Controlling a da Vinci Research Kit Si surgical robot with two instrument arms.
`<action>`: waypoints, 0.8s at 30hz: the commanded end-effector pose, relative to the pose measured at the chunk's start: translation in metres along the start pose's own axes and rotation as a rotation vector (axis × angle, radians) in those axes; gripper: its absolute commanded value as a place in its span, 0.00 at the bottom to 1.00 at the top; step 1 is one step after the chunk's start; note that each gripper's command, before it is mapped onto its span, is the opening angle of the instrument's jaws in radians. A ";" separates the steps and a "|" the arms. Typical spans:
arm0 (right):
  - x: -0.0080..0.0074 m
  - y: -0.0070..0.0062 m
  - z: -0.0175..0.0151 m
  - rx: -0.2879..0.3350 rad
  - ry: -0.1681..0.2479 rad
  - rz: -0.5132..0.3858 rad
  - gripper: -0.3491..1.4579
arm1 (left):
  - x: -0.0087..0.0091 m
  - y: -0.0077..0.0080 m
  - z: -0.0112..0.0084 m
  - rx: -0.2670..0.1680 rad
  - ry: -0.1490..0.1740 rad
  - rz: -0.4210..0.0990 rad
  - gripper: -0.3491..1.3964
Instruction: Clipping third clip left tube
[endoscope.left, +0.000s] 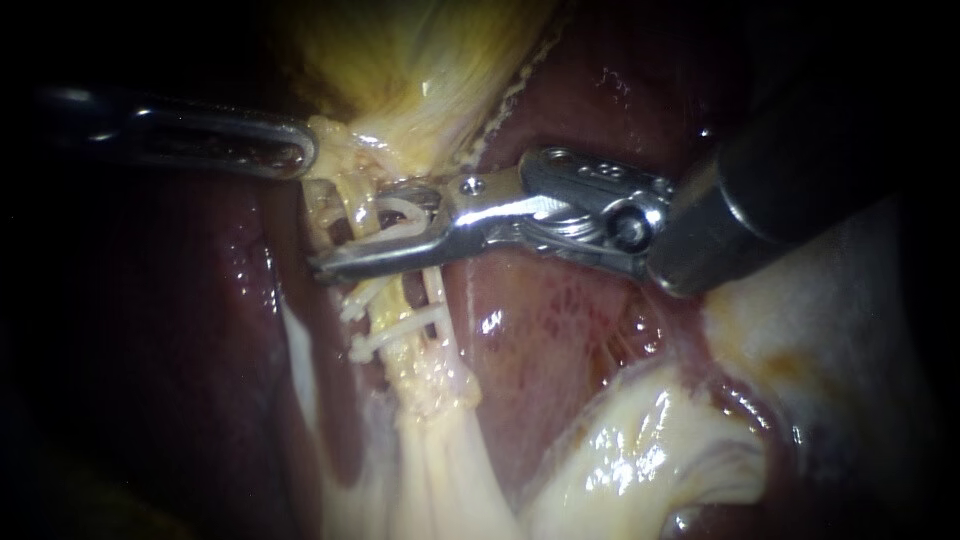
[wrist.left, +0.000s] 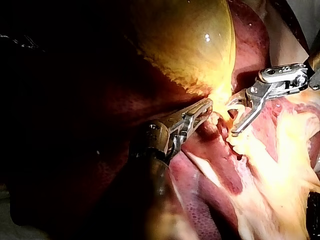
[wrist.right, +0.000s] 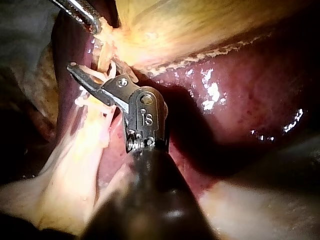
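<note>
My right instrument (endoscope.left: 355, 230) comes in from the upper right. Its jaws stand apart around a pale tube (endoscope.left: 436, 292) just below the gallbladder (endoscope.left: 420, 70) and hold a white clip (endoscope.left: 398, 213) between them. Two more white clips (endoscope.left: 385, 296) (endoscope.left: 397, 335) sit across the tube lower down. My left instrument (endoscope.left: 300, 150) comes in from the left, its jaws shut on pale tissue at the gallbladder's neck (endoscope.left: 335, 135). In the left wrist view that instrument (wrist.left: 204, 108) holds the neck, and the right instrument (wrist.left: 234, 119) faces it. The right wrist view shows the right instrument (wrist.right: 90, 75) against the tube.
Dark red liver (endoscope.left: 200, 330) lies on both sides of the tube. Pale yellowish fatty tissue (endoscope.left: 640, 450) spreads at the lower right. The right instrument's thick dark shaft (endoscope.left: 800, 150) fills the upper right.
</note>
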 end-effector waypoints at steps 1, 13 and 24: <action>0.0002 -0.0002 0.0000 0.012 0.021 0.015 0.47 | 0.0000 0.0000 0.0000 0.000 0.000 0.000 0.00; 0.0013 -0.0012 -0.0003 0.069 0.061 0.061 0.43 | 0.0000 0.0000 0.0000 0.000 0.000 0.000 0.00; 0.0011 -0.0017 -0.0013 0.076 0.056 0.114 0.13 | 0.0000 0.0000 0.0000 0.000 0.000 0.000 0.00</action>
